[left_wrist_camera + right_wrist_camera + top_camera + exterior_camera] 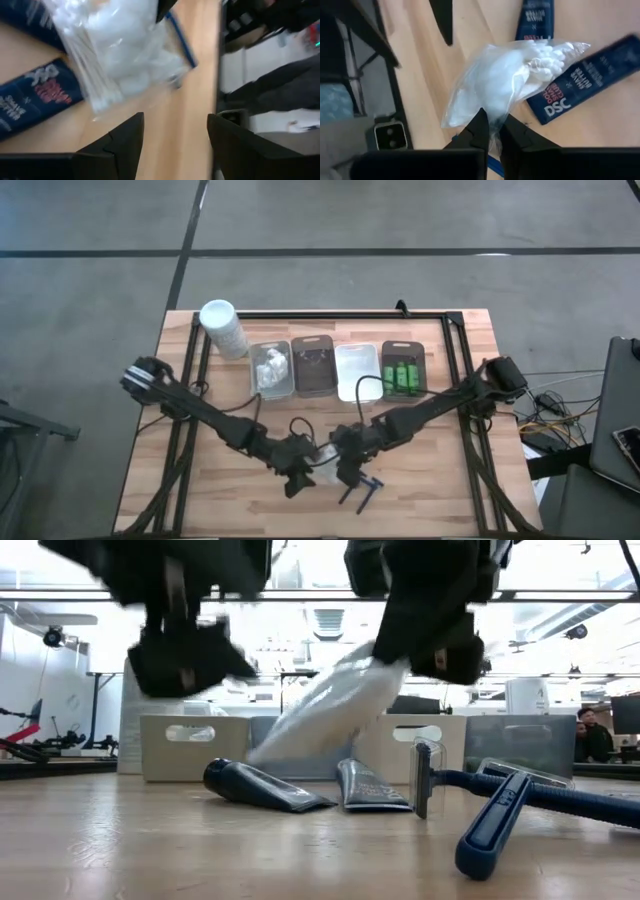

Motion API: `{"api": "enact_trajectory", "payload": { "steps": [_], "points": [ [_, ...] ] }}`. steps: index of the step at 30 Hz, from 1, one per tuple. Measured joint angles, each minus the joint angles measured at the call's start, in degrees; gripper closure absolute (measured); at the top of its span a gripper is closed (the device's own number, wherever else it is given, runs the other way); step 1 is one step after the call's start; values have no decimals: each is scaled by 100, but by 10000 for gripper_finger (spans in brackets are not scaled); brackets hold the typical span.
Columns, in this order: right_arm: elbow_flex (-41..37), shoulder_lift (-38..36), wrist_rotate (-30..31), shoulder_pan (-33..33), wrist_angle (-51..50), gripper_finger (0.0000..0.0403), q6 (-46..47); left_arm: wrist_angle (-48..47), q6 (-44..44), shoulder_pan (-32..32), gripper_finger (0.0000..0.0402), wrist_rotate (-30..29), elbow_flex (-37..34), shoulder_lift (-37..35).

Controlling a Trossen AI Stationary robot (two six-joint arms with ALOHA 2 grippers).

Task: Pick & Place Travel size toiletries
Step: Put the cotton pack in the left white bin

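right wrist view: packet pinched, lift it clean

right claw [492,131] is clenched on one corner of the white packet [505,80], its far end sagging towards the tabletop [200,470] over the dark sachets [585,80]. left claw [175,132] hangs released beside it. best raise straight up, slowly, then carry towards the trays [273,392].

Clear packet of white cotton swabs [505,80] tilted above dark blue sachets [585,80], beside blue razors [500,810].
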Motion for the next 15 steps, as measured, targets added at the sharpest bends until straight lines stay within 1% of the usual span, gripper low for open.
{"api": "enact_trajectory", "payload": {
  "steps": [4, 7, 9, 11, 13, 15],
  "points": [
    [2, -322, 15, 8, -285, 388, -1124, -59, -76, 0, 180, -97, -2, -686],
    [4, -566, 12, 11, -465, 386, -2006, -69, 101, -7, 180, -663, -2, -1194],
    [4, -720, -12, 11, -664, 386, -2591, -81, 405, 26, 180, -1206, -2, -1468],
    [4, -868, -11, 11, -792, 386, -3037, -148, 737, 123, 180, -1596, -9, -1702],
    [4, -1002, -11, 11, -931, 386, -3303, -203, 1026, 357, 180, -1546, -9, -1898],
    [4, -1107, -11, 9, -968, 385, -3568, -264, 1131, 732, 180, -1159, -11, -1991]
  ]
}}
